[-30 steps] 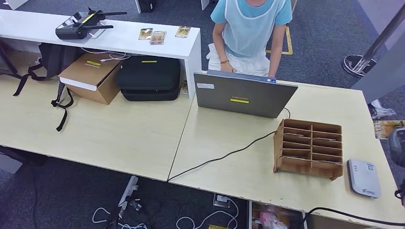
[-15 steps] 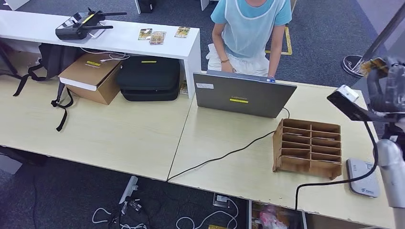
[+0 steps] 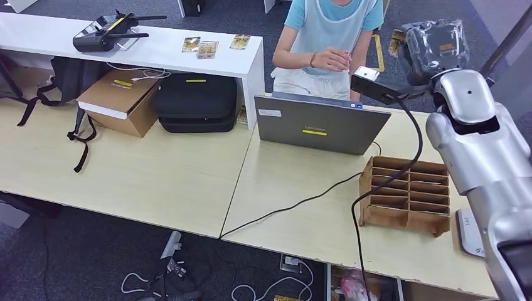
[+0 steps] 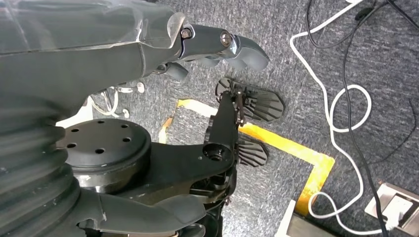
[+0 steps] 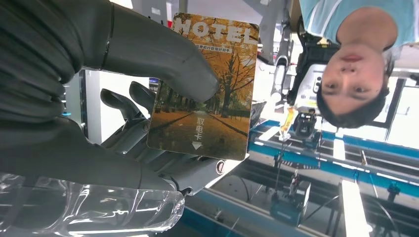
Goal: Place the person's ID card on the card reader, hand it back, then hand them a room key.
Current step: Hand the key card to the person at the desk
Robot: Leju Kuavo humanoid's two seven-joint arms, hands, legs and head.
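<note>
Your left hand [image 4: 217,47] hangs over the carpet, fingers spread open with nothing between them. In the head view, the laptop [image 3: 321,123] stands open on the table [image 3: 157,175], the person [image 3: 329,37] behind it with a hand [image 3: 329,59] raised. Your right hand [image 3: 433,47] is lifted beyond the wooden organizer [image 3: 406,194], thumb [image 5: 163,54] pressing the room key [image 5: 203,86] against its fingers. The card reader [image 3: 470,232] lies by the table's right end.

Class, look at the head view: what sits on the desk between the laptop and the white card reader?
In the head view, the wooden slotted organizer stands between the laptop and the card reader; a black cable runs beside it.
</note>
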